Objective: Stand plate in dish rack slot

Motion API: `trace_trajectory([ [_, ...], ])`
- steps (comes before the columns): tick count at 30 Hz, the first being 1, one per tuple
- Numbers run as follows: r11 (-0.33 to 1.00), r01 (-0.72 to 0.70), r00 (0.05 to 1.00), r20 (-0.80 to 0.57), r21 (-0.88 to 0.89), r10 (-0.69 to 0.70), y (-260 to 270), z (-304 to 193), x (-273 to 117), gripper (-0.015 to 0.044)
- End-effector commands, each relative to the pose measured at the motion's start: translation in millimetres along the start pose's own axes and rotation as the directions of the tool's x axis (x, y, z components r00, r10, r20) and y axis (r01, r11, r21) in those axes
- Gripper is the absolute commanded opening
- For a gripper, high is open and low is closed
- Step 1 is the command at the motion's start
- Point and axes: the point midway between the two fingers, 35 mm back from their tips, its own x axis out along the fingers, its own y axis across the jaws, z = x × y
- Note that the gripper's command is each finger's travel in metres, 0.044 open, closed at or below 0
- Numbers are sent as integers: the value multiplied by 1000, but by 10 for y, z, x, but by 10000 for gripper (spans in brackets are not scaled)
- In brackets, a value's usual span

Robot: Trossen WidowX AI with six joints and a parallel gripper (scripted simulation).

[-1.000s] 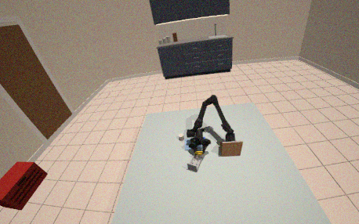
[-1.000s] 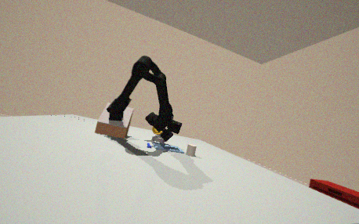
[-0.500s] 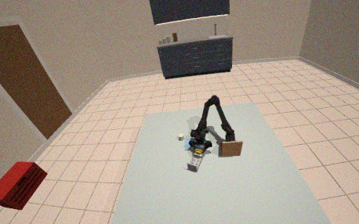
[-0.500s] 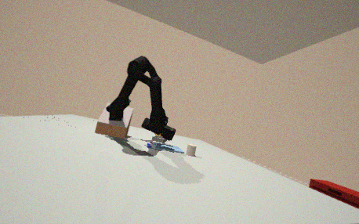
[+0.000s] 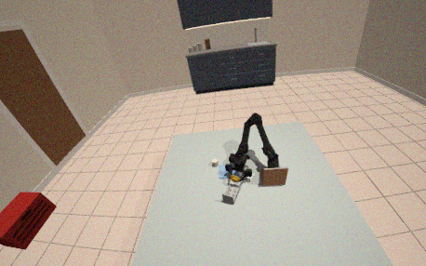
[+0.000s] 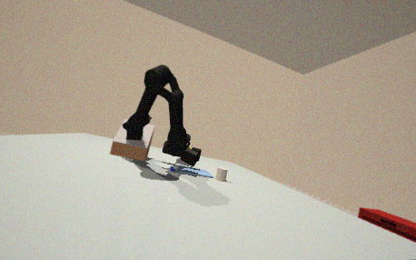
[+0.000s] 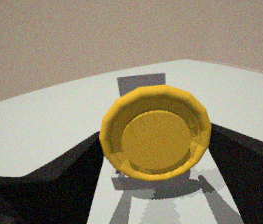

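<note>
Gripper fingers of black plastic (image 5: 238,173) (image 7: 155,132) are closed on opposite edges of a round yellow plate (image 5: 235,178) (image 7: 156,140), its face turned to the wrist camera. The plate sits at or just above the grey dish rack (image 5: 232,192) (image 7: 142,83); whether its rim has entered a slot is hard to tell. Left of the arm, a pale blue flat piece (image 5: 222,172) (image 6: 203,173) lies near a small cream cylinder (image 5: 215,163) (image 6: 222,175). Lowered slightly askew, the plate could catch a rail and tip; released too high, it might topple.
</note>
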Motion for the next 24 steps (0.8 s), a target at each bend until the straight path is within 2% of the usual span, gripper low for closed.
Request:
trace_trajectory([
  [1, 1000, 3, 1000, 7, -9, -3, 7, 9, 0, 0],
  [24, 1000, 5, 1000, 2, -13, -5, 29, 40, 344, 0],
])
